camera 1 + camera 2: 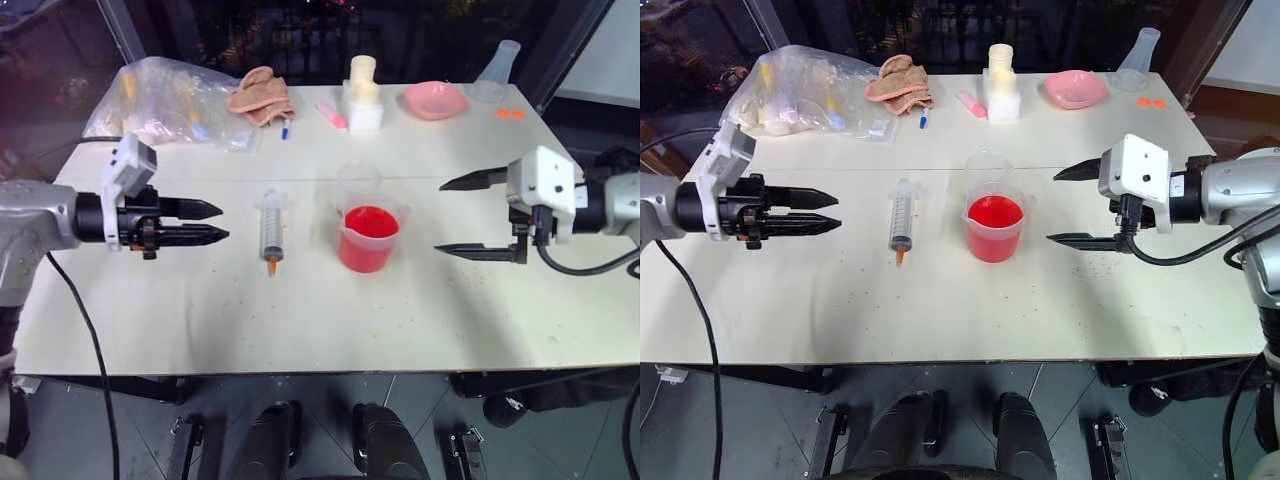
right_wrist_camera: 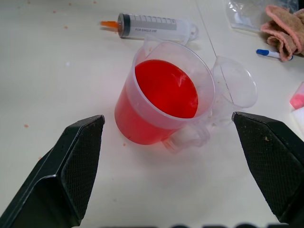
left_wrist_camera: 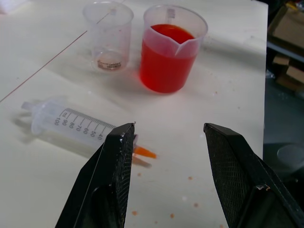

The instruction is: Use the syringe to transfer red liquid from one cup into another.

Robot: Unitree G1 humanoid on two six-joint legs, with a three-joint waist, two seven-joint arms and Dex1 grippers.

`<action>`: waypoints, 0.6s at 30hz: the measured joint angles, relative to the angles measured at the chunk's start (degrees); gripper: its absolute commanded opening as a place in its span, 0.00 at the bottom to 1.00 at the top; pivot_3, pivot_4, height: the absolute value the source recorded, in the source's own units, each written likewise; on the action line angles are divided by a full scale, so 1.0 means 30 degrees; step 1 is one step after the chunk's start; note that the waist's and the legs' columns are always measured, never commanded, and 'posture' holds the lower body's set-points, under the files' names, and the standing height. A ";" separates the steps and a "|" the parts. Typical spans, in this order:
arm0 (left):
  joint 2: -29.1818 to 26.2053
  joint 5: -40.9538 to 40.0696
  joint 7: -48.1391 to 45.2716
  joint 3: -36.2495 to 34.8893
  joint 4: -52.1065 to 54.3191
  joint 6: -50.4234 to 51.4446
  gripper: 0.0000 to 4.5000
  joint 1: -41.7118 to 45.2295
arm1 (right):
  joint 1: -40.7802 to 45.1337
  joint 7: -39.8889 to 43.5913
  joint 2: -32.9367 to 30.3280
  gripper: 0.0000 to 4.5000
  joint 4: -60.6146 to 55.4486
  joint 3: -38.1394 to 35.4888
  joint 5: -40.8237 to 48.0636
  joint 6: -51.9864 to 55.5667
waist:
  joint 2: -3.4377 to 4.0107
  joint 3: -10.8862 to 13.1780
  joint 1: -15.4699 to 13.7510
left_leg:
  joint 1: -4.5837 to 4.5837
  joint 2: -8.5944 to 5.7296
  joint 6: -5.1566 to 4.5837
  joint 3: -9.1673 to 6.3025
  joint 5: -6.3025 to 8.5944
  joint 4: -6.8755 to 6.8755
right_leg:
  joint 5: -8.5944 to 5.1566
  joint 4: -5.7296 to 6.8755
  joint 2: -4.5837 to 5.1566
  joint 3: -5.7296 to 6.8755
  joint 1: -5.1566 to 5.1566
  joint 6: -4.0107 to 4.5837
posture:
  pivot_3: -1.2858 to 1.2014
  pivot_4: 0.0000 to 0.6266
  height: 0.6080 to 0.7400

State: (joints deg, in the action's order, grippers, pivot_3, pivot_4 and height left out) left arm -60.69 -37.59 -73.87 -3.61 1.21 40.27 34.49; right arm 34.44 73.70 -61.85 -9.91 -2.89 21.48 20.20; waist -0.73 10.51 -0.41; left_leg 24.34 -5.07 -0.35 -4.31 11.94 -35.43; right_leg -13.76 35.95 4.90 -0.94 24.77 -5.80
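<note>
The syringe (image 1: pixel 271 230) lies flat on the white table (image 1: pixel 200 310), orange tip toward the front edge, with nothing touching it. Just right of it stands the spouted beaker (image 1: pixel 368 240), more than half full of red liquid (image 1: pixel 370 222). The plain clear cup (image 1: pixel 358 182) stands empty directly behind the beaker, with a small gap between them. My left gripper (image 1: pixel 218 222) hovers left of the syringe, pointing at it, its fingers a little apart and holding nothing. My right gripper (image 1: pixel 440 218) hovers right of the beaker, pointing at it, with its jaws wide apart and empty.
Along the table's far edge sit a clear plastic bag (image 1: pixel 170 100), a tan cloth (image 1: pixel 260 95), a blue pen (image 1: pixel 285 130), a pink marker (image 1: pixel 332 117), a white bottle stack (image 1: pixel 363 95), a pink bowl (image 1: pixel 435 99) and a conical flask (image 1: pixel 497 70). Small red specks dot the tabletop.
</note>
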 measured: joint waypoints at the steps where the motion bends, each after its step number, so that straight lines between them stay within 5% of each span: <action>1: -0.0003 0.0264 -0.0171 0.0079 -0.0122 -0.0252 0.54 0.0008 | 0.0142 0.0021 0.0001 0.99 0.0073 0.0023 -0.0013 0.0000 | 0.0002 0.0001 0.0002 | 0.0003 -0.0001 0.0000 0.0000 0.0000 0.0000 | 0.0000 0.0004 0.0001 -0.0001 0.0005 0.0000 | 0.52 0.24 1.00; 18: 0.0081 0.1548 -0.1383 0.0824 -0.1127 -0.0997 0.54 0.1506 | 0.0985 -0.0056 0.0162 0.99 0.0795 0.0437 -0.0721 -0.0843 | 0.0002 0.0003 0.0121 | 0.0016 -0.0005 -0.0001 0.0007 -0.0002 -0.0042 | 0.0022 0.0064 -0.0005 0.0000 0.0030 -0.0039 | 0.52 0.24 1.00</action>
State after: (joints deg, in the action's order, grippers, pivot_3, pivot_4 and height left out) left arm -60.44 -32.94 -78.02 -1.14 -2.17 37.28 39.01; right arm 37.40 73.53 -61.36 -7.52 -1.58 19.32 17.67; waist -0.73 10.52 -0.05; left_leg 24.39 -5.08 -0.36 -4.29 11.94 -35.55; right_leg -13.69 36.14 4.89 -0.94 24.86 -5.91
